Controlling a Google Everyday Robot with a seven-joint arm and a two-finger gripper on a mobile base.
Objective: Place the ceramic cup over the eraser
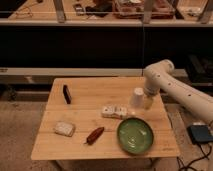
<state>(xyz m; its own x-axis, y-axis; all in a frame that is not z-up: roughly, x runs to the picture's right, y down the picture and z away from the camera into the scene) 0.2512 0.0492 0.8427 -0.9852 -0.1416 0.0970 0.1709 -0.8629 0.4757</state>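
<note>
The wooden surface stands before dark shelving, and from my remote station I read it as a clock face: eraser at 10 o'clock, pale pad at 8 o'clock, reddish-brown object at 6 o'clock, green plate at 5 o'clock, white patterned box near centre. The ceramic cup stands at 2 o'clock, well apart from the eraser. The claw, on the white arm entering from 3 o'clock, sits spread just beside the cup's 3 o'clock side.

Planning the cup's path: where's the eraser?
In the camera view, the eraser lies near the table's far-left corner, well left of the ceramic cup beside the end effector.
</note>
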